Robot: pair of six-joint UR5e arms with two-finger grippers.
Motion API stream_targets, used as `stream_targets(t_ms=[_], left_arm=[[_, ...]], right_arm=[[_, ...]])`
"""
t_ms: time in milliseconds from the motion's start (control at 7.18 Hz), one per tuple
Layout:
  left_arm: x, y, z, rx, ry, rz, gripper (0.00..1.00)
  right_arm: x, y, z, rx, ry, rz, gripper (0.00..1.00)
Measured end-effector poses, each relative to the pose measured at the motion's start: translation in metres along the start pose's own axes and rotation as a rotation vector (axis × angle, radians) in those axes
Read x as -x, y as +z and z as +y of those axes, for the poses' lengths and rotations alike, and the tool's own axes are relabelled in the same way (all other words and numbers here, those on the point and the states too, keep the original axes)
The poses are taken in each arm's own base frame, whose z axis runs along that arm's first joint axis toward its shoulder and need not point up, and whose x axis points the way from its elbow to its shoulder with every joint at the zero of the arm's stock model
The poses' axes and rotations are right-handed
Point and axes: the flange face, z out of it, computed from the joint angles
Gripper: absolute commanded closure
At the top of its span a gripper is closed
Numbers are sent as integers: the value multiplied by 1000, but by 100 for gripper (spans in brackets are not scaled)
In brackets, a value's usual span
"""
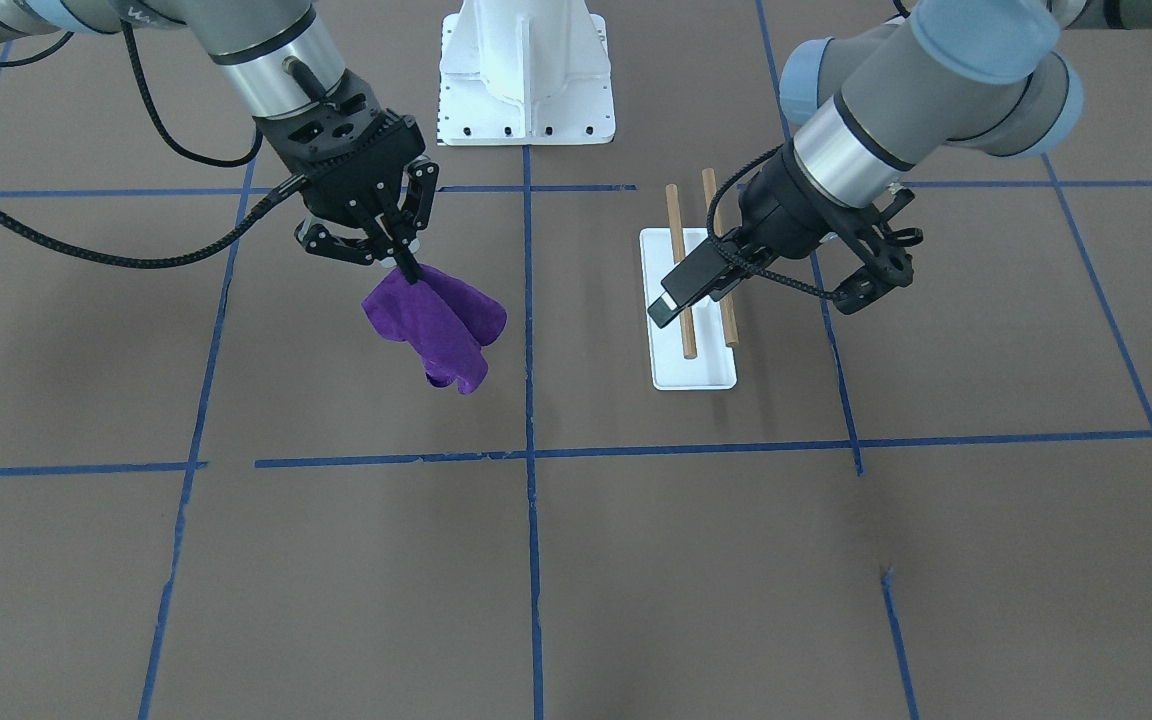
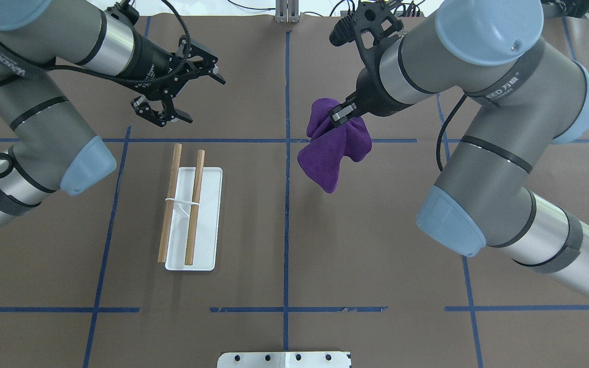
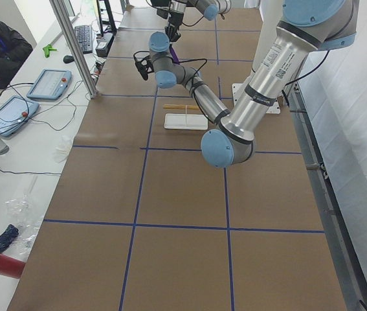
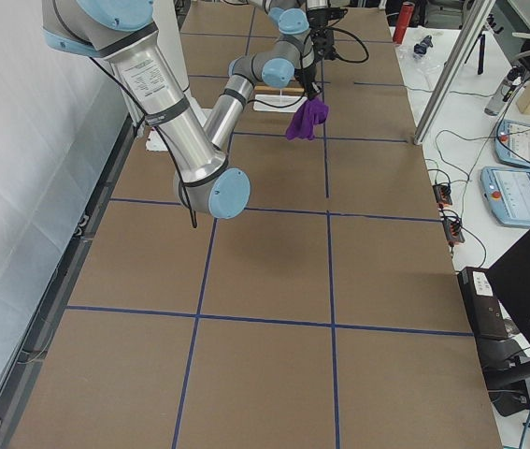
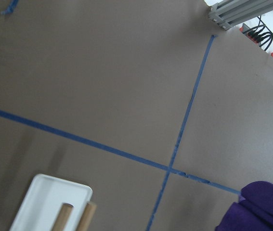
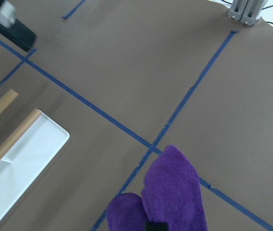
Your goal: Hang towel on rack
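Presently, the right gripper [image 1: 404, 262] is clenched on the towel [image 1: 436, 330], which hangs bunched below it above the counter [image 1: 636, 560], well apart from the rack [image 2: 207, 230]. The rack's white base carries one upright and two parallel wooden rods [image 2: 198, 174]. Left gripper [image 2: 205, 100] is spread wide, holding nothing, near the rack's far end. Right fingertips are buried in purple folds. Front view: the left wrist camera covers part of the rods. Left wrist view: rack and towel are cut off at the lower edge.
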Motion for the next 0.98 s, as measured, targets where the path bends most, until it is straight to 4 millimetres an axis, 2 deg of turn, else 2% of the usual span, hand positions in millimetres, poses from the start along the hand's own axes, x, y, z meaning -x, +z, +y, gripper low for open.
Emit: stream_targets(t_ms=[279, 418, 975], left_arm=[[-6, 31, 23, -1, -54, 28, 0], [-10, 40, 32, 6, -65, 35, 0], [-13, 57, 58, 43, -58, 32, 0]], right_arm=[[30, -4, 5, -58, -2, -55, 100], [39, -3, 7, -70, -9, -67, 100], [66, -10, 13, -98, -44, -103, 100]])
